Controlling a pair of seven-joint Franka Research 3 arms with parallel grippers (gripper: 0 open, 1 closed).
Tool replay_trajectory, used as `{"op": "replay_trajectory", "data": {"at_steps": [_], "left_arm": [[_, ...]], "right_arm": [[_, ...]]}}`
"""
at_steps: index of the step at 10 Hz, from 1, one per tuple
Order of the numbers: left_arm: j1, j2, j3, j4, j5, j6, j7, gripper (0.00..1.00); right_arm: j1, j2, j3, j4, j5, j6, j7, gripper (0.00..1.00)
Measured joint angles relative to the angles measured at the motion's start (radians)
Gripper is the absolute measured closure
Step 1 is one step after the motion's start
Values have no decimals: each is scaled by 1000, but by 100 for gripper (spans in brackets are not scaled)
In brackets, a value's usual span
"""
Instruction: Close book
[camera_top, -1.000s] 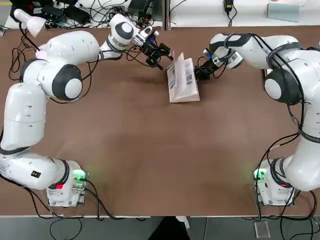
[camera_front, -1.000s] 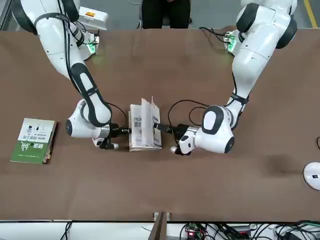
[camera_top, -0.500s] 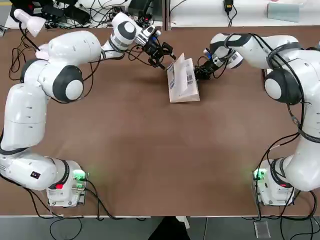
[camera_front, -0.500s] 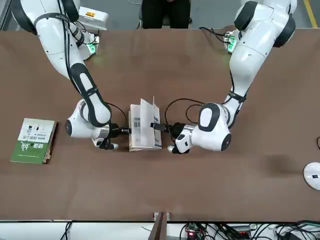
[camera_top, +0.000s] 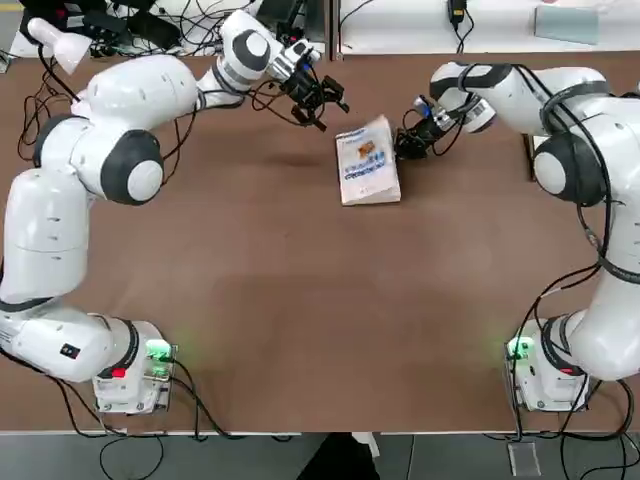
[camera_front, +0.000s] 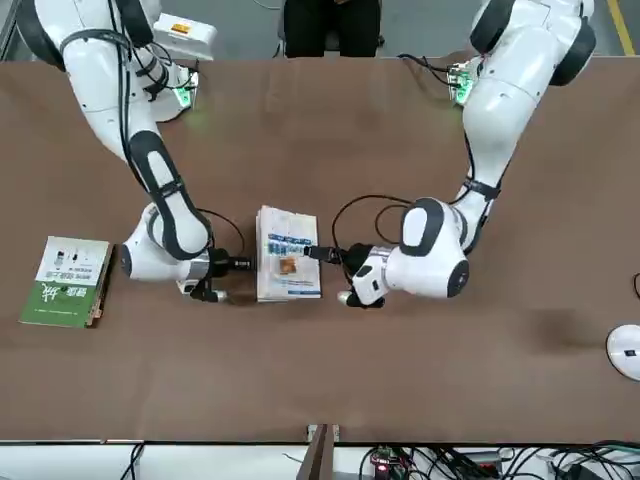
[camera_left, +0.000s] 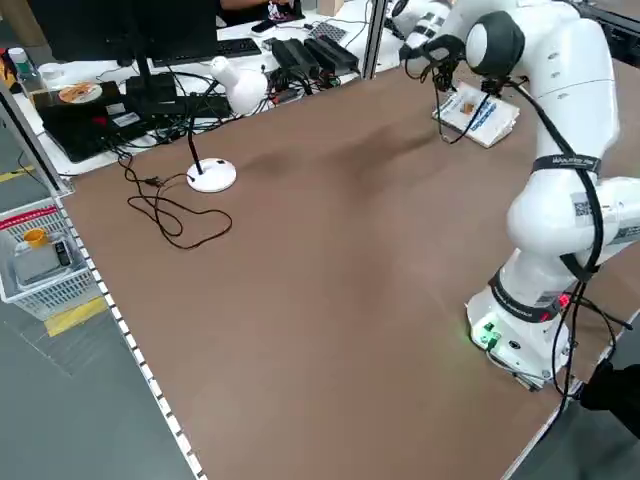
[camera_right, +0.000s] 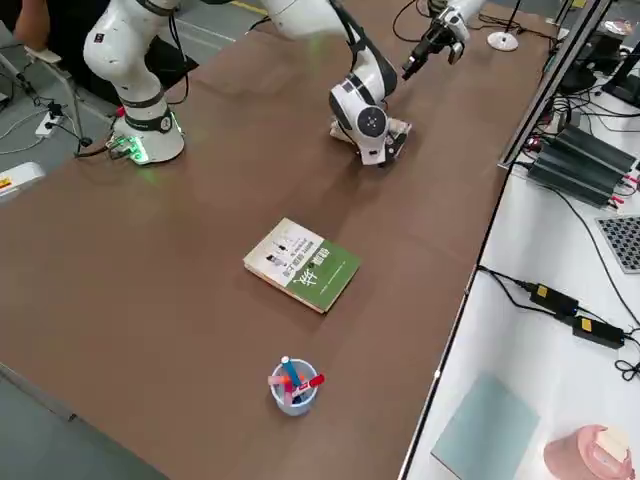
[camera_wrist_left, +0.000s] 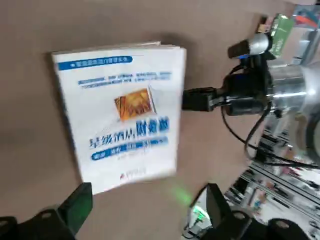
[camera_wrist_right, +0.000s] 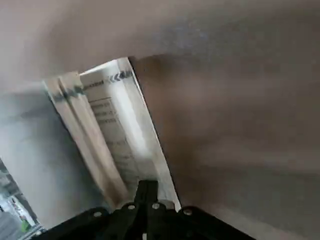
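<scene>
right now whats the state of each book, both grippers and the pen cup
white book: not quite closed, front cover up
green-and-white book: closed, lying flat
left gripper: fingers open, near white book
right gripper: fingers shut, beside white book
pen cup: upright, holding pens

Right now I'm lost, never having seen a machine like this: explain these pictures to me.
The machine is a pair of white robot arms, each ending in a black two-finger gripper. The top view looks straight down, the front view faces the robot across the table, and two raised side views look down diagonally. Each wrist view looks at that arm's own fingers.

On the brown table lies a thin paperback, its white cover facing up, with a thicker green-and-white book and a cup of pens off toward the robot's right. The left gripper is open beside the paperback; the right gripper is shut at its other side. Neither appears to hold anything.
</scene>
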Motion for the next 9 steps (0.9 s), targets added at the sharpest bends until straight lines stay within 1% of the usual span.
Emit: {"op": "replay_trajectory", "data": {"at_steps": [2, 4, 7, 9], "left_arm": [[-27, -30, 28, 1, 47, 0, -24, 0], [-33, -55, 42, 1, 111, 1, -26, 0], [-32, -88, 51, 1, 226, 1, -26, 0], [-32, -108, 59, 1, 287, 1, -26, 0]], "right_arm": [[-11, -12, -3, 16, 0, -43, 27, 99], [-30, -30, -19, 29, -3, -104, 34, 99], [-60, -55, -68, 52, -20, -221, 34, 99], [-69, -64, -102, 71, -39, -277, 34, 99]]}}
